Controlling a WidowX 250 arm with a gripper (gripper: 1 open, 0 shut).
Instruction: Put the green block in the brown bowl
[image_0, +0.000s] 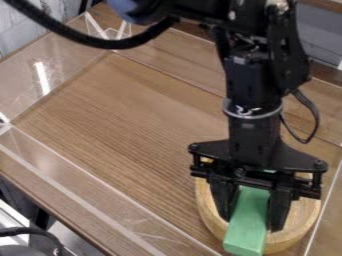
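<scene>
You see a wood-grain tabletop (114, 110) running diagonally across the view, its brown boards catching soft glare. A clear plastic wall (54, 60) borders it at the left and rear, with pale reflections. Beyond the near edge the surroundings are dark and indistinct.

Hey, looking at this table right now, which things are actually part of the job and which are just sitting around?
Part of the job:
- green block, held in the gripper, its lower end over the bowl's near rim
- brown bowl, under the gripper

Just there:
- wooden table
- clear sheet along the table's left side
</scene>
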